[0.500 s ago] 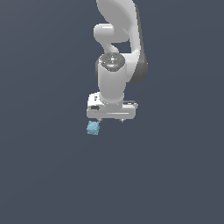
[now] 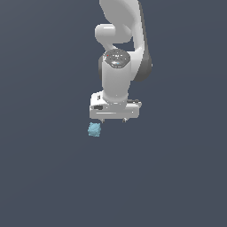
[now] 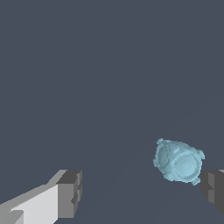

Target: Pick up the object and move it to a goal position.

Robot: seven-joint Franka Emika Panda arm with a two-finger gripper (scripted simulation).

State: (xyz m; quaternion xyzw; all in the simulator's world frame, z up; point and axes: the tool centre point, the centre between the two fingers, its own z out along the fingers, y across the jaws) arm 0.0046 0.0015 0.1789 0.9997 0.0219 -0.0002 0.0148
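Observation:
The object (image 2: 94,130) is a small light-blue lumpy cube lying on the dark grey floor. In the exterior view it sits just below the white hand and toward that view's left. My gripper (image 2: 113,119) hangs above the floor, open, with only short finger stubs showing under the hand. In the wrist view the object (image 3: 178,161) lies in the gap of the gripper (image 3: 141,190), close to one dark fingertip (image 3: 213,189) and apart from it. It is far from the other fingertip (image 3: 71,192). Nothing is held.
A plain dark grey floor (image 2: 177,177) fills both views. The white arm (image 2: 119,40) rises behind the hand in the exterior view. No other objects or goal marker show.
Hardly anything differs: the object lies in the same spot and the open gripper hangs at nearly the same place above it.

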